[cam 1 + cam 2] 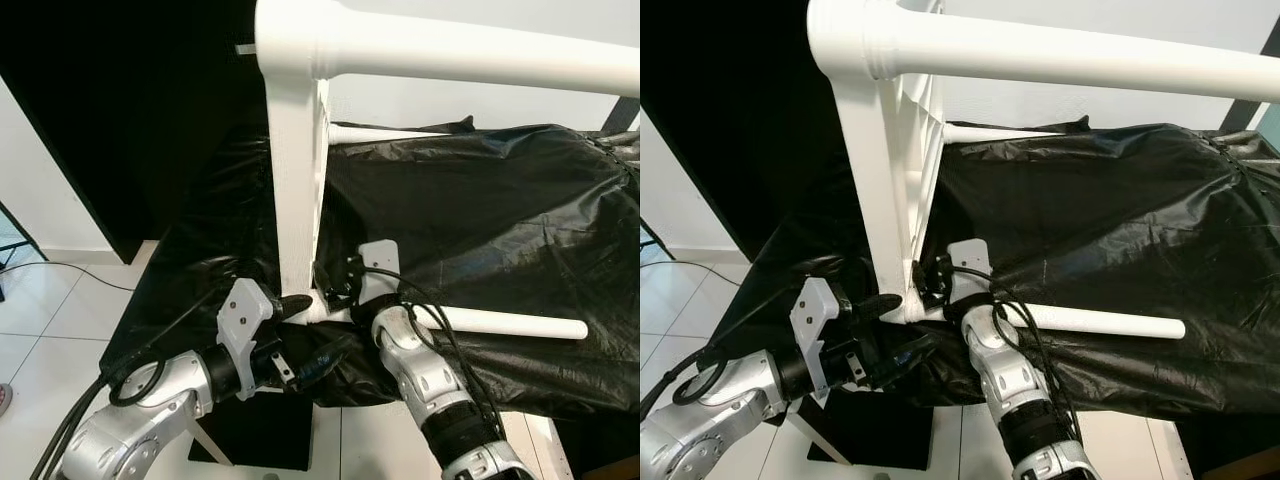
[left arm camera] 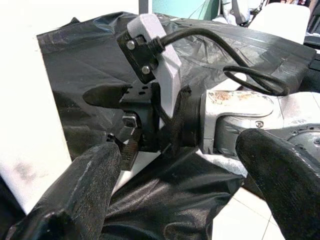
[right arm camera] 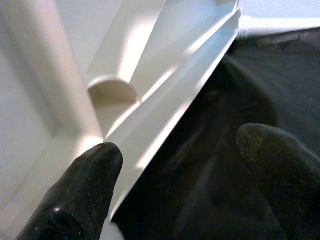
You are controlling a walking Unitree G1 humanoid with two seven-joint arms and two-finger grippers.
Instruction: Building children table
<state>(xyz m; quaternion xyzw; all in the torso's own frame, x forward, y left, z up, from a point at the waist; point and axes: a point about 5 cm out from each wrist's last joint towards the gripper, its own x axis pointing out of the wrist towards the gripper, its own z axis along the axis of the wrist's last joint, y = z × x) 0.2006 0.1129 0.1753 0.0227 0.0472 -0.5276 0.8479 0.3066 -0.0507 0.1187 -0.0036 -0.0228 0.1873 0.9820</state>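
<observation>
Black-fingered right gripper [image 1: 325, 285]: fingers spread, at the tabletop's lower corner, one finger [image 3: 75, 195] against the white ribbed underside.
Left gripper [image 1: 310, 330]: fingers apart, just beside the right wrist, under that corner.
White children's table [image 1: 298, 180]: tipped on its side, legs horizontal, resting on black plastic sheeting [image 1: 500, 230].
Floor [image 1: 50, 330]: pale tiles.

My two silver arms, black at the fingertips.
Each forearm is ribbed silver metal with black joints; a white camera bracket [image 1: 243, 315] carries two screws, black cables [image 1: 430, 320] loop along both, and rust-coloured scuffs mark the right wrist casing [image 2: 240, 100].
</observation>
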